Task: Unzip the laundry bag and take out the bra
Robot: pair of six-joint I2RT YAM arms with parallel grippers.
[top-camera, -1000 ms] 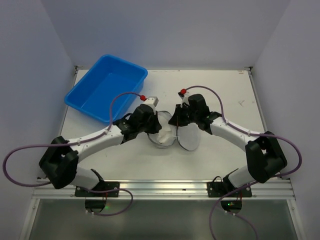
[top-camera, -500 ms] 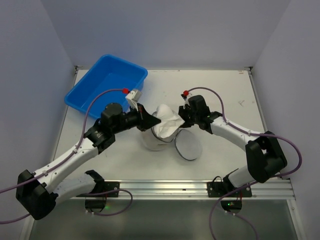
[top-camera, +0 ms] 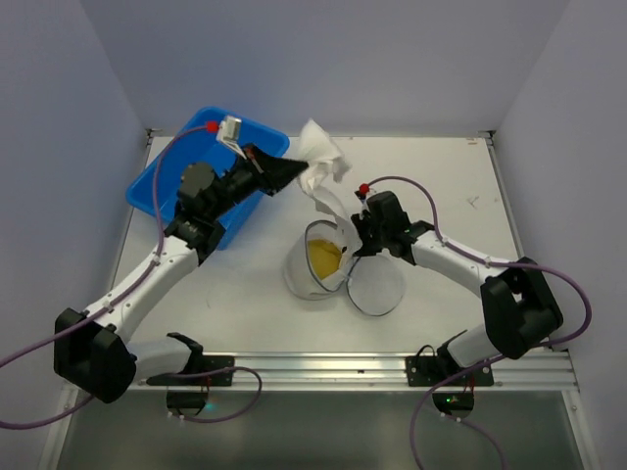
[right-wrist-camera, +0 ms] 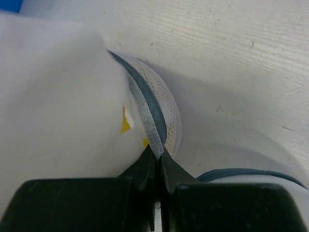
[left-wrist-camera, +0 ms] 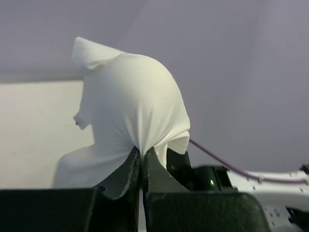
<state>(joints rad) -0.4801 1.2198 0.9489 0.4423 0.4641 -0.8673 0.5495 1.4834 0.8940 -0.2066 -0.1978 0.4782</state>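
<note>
Laundry bag (top-camera: 297, 279): lay on the surface, unzipped, lid flap (top-camera: 377, 289) open; right fingers (right-wrist-camera: 142, 168) were pressed together on its rim. Bra (top-camera: 324, 257): sat inside the bag, yellow, not yet removed. White cloth (top-camera: 318, 166): hung aloft, pinched by left fingers (left-wrist-camera: 124, 170), beside the blue tub (top-camera: 162, 181). Removal judged outstanding.

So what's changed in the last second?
The left claw, shut on the white cloth, pulled it up from the bag and back-left toward the tub, uncovering the yellow bra inside. The right claw stayed clamped on the bag's rim; the tub did not move.
</note>
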